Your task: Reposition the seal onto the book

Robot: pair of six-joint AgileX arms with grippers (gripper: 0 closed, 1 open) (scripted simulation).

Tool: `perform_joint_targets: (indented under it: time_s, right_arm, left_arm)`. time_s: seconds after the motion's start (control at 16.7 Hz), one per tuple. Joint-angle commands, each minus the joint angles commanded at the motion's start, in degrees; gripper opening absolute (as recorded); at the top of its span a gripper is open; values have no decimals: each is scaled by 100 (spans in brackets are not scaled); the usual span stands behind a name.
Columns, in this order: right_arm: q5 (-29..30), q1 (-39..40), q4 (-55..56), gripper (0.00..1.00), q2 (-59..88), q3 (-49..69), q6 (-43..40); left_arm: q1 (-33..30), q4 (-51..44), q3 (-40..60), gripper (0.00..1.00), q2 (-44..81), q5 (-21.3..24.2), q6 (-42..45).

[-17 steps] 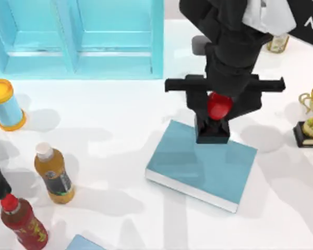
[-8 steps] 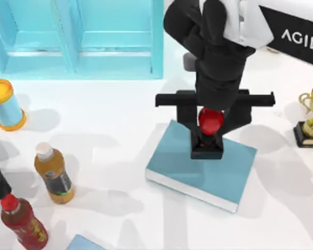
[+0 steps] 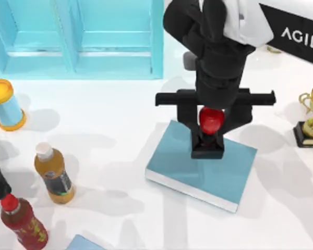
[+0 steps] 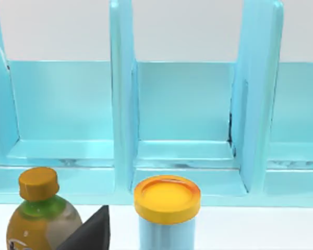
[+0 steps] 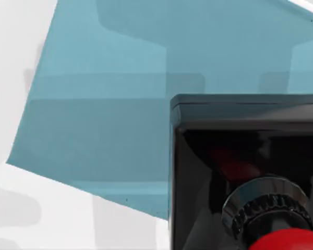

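On the table [image 3: 120, 130]: a cluttered white surface.
Seal [image 3: 209, 130]: small stamp, glossy red round knob above a black square block; a ribbed silver collar joins knob and block in the right wrist view [image 5: 250, 177].
Seal position: base over the far part of the book's cover; whether it touches the cover cannot be told.
Book [image 3: 208, 172]: large, thick, closed, plain teal-blue cover, white page edges along the near side, lying flat right of the table's centre; no title visible.
Right gripper [image 3: 211, 121]: directly above the book, its black fingers [image 3: 235, 115] clamped on either side of the red knob.
Left gripper: whether its jaws are apart or together cannot be told.
Writing: white letters "AGIL" cut off by the frame edge, on a black panel [image 3: 297, 36] at the top right.
Shelf unit [image 3: 78, 36]: big, turquoise, at the back left.
Nearby: yellow-lidded blue can [image 3: 5, 104], amber bottle [image 3: 53, 174] with a dark label, dark red bottle [image 3: 22, 221], gold trophy [image 3: 312, 122]; labels unreadable.
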Motion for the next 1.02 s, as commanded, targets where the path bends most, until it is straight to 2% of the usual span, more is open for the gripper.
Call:
perform_joint_targets:
  time_s: [0.66,1.02]
  right_arm:
    - [0,0,0,98,0,0,0]
    - [0,0,0,100,0,0,0]
  left_arm:
    - [0,0,0,100,0,0,0]
    - [0,0,0,100,0,0,0]
